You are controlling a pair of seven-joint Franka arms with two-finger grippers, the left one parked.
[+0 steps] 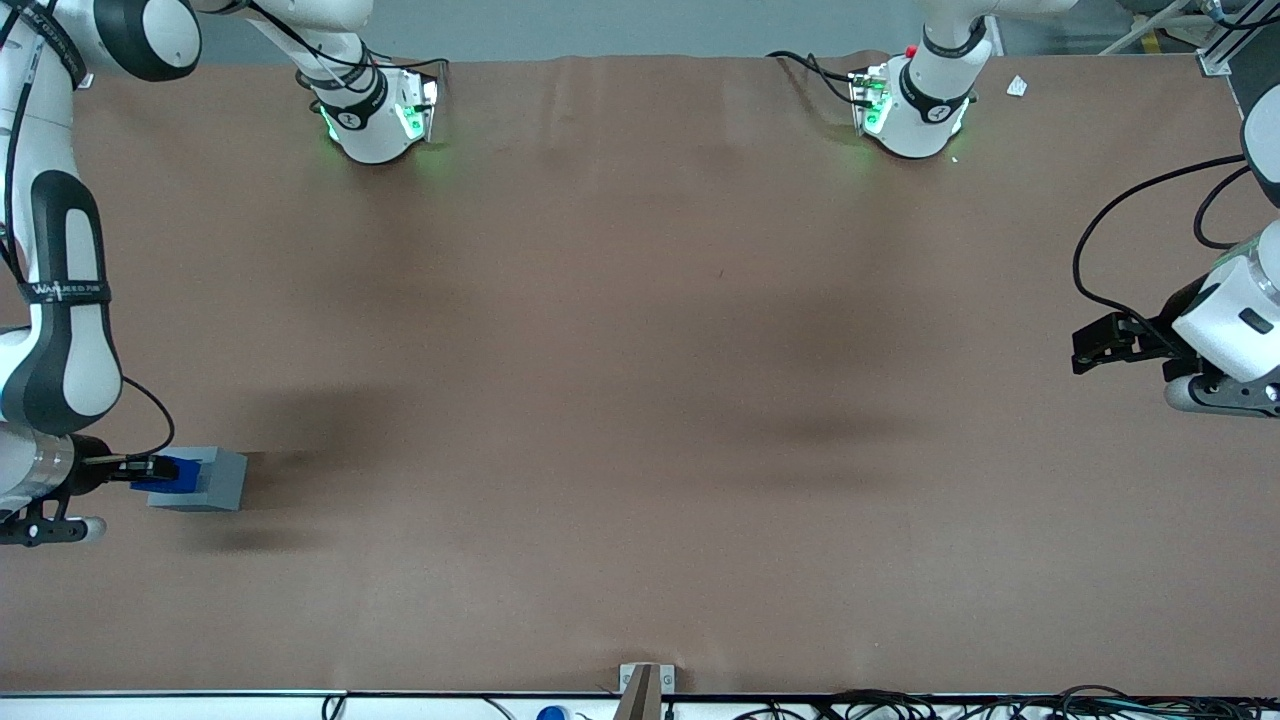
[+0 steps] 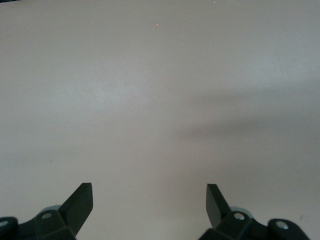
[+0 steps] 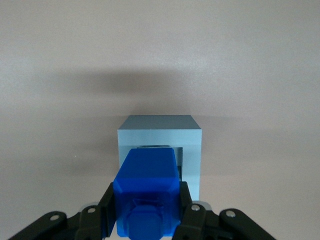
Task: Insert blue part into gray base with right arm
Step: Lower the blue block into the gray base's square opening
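The gray base is a light gray box at the working arm's end of the table, near the front edge. The right arm reaches down beside it. Its gripper is shut on the blue part and holds it at the base's top, over the recess. In the right wrist view the blue part sits between the black fingers, with its leading end at the square recess of the gray base. How deep the part sits in the recess is hidden.
The brown table cover spreads wide toward the parked arm's end. Two arm bases with green lights stand at the edge farthest from the front camera. A small mount and cables lie along the near edge.
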